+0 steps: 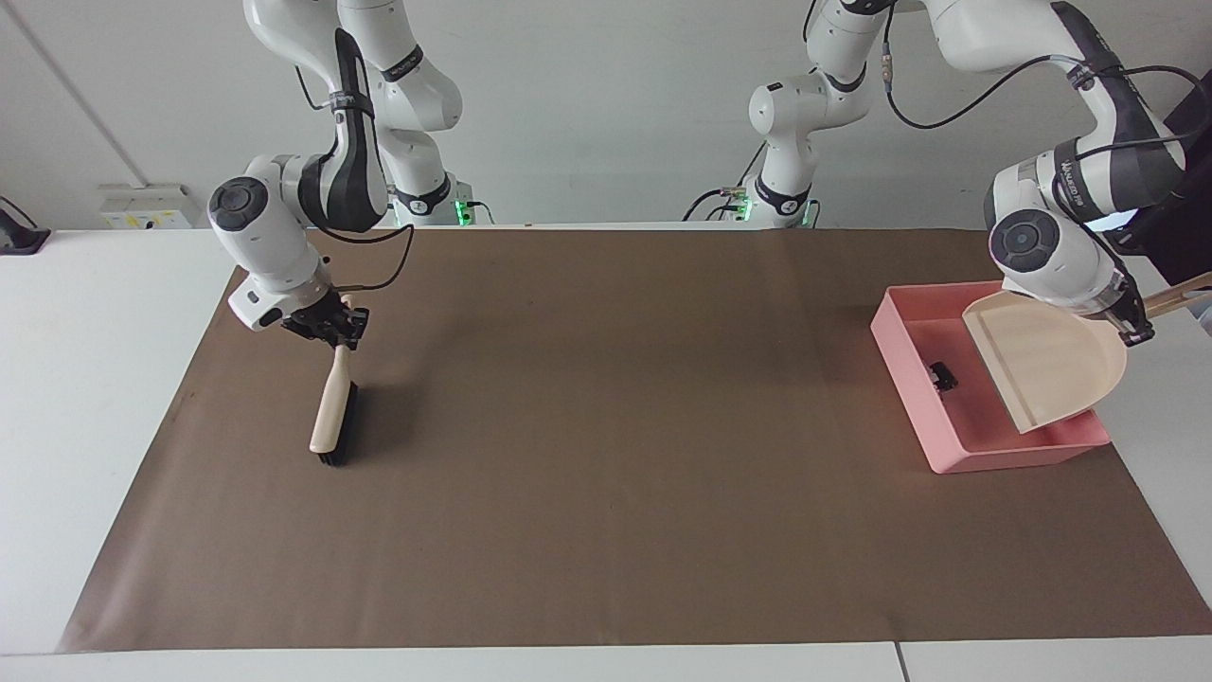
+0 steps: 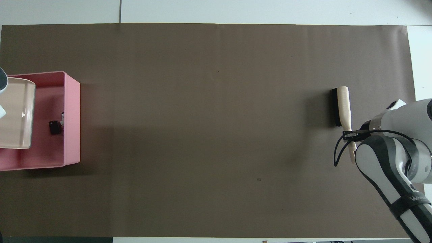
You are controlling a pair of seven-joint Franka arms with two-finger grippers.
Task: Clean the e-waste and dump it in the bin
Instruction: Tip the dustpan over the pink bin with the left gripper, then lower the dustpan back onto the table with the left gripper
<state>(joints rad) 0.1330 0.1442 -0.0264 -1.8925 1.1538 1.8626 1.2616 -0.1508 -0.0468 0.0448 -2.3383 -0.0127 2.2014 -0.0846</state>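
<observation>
e-waste [image 1: 941,375] in the bin [image 1: 904,374]; dustpan [image 1: 1046,362] tilted over it

Matt brown paper [image 1: 606,455] is laid over the smooth white tabletop [image 1: 85,379]; bin [image 1: 904,379] and dustpan [image 1: 1051,365] are moulded in smooth plastic.

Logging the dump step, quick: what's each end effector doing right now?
Left end effector: shut on the dustpan, tilted over the bin.
Right end effector: shut on the brush.
</observation>
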